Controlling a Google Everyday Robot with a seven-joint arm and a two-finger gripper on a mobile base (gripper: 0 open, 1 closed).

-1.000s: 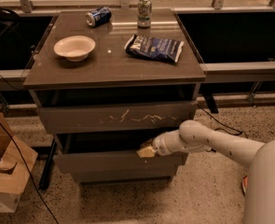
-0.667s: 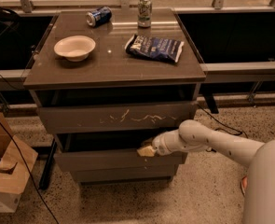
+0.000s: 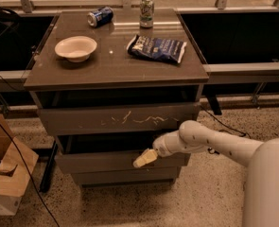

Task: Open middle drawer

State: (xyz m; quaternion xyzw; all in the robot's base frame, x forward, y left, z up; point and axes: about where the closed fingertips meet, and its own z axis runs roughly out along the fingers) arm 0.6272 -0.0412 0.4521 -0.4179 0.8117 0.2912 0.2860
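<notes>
The middle drawer (image 3: 101, 162) is the plain grey-brown front second from the top of the cabinet. It stands pulled out a little, with a dark gap above it. The taller top front (image 3: 120, 120) with white scratch marks is above it, and the small bottom front (image 3: 125, 176) is below. My gripper (image 3: 145, 158), cream-coloured at the end of the white arm (image 3: 210, 143), reaches in from the right. It rests at the top edge of the middle drawer's front, right of centre.
On the cabinet top (image 3: 106, 70) are a white bowl (image 3: 75, 48), a blue can lying on its side (image 3: 100, 16), an upright can (image 3: 147, 5) and a dark chip bag (image 3: 156, 48). A cardboard box (image 3: 6, 178) and cables lie on the floor at left.
The gripper is open wider than a second ago; the middle drawer looks drawn out no further.
</notes>
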